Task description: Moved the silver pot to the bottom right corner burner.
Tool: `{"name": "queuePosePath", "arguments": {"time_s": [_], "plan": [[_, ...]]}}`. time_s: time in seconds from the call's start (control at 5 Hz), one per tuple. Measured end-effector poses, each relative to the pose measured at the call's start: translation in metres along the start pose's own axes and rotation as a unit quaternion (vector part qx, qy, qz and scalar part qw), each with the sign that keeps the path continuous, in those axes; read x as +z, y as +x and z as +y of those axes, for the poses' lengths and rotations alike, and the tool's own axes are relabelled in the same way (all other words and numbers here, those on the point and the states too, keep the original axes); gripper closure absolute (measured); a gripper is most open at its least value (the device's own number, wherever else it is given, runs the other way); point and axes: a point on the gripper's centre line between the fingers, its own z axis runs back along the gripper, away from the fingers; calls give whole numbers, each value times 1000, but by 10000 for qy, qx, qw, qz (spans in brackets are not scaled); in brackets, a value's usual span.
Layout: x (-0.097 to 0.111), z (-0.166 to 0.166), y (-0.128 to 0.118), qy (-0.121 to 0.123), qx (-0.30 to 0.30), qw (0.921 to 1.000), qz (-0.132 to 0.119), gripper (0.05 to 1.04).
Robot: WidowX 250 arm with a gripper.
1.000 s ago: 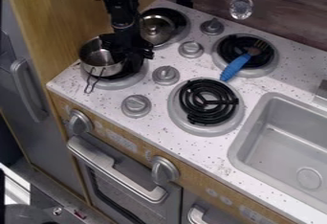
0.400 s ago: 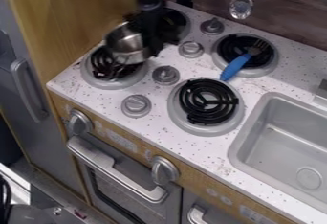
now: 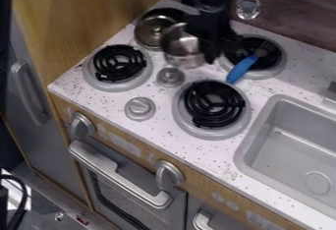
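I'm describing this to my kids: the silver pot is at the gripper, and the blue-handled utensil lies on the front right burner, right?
Not quite: the camera view shows the blue-handled utensil on the back right burner.

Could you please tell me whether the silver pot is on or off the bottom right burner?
Off: the burner shows its bare black coil, while the pot is farther back beside the tool.

A single camera looks down at a slant on the toy stove [image 3: 230, 148] from its front side, facing the wooden wall [image 3: 295, 22]. It takes in part of the sink [image 3: 289, 145].
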Motion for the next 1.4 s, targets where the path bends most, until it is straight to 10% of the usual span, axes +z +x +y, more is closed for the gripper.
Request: {"name": "queuePosePath", "arguments": {"time_s": [0.4,1.4], "plan": [[-33,-76,-33,-282,-69,9989,377,1013],[-52,-60,-60,-433,570,9962,501,913]]}}
